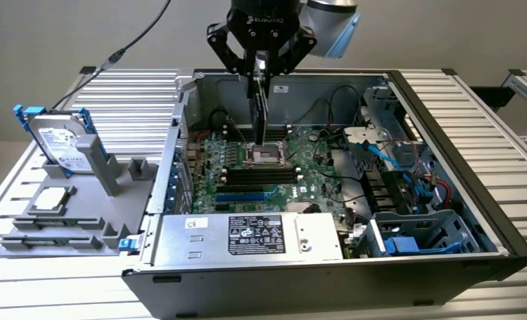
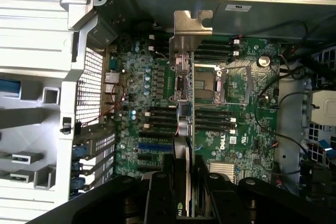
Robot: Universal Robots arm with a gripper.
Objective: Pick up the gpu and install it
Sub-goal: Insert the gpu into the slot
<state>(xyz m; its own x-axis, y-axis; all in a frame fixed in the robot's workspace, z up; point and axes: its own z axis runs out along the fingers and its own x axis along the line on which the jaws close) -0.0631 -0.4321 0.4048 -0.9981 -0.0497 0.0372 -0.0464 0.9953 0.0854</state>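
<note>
GPU (image 1: 260, 113) hangs edge-on and upright from the gripper (image 1: 260, 67) in the exterior view, at about twelve o'clock over the open computer case (image 1: 450, 153). The jaws are closed partway, pinching the thin card by its upper end. That narrow grip likely keeps the card's flat faces and lower end clear. The card's lower end hovers well above the motherboard (image 1: 245, 180) and the square processor socket (image 1: 268, 155). The case lies on its side on the worktop (image 1: 486, 100) with its open side up, probably so the arm can reach straight down. A hard drive (image 1: 58, 143) with blue rails stands in a grey rack (image 1: 103, 200) at nine o'clock from the case, well apart from the card. The power supply (image 1: 245, 237) sits at six o'clock inside the case.

From the wrist view, the gripper (image 2: 189, 192) clamps both faces of the GPU (image 2: 190, 150), which runs away from the camera as a thin line. Its silver bracket (image 2: 191, 30) is at the end away from the jaws. Beyond the card lies the motherboard (image 2: 236, 129), with a blue slot (image 2: 155, 145) off to one side of the card's line, so the card does not appear to be seated.
</note>
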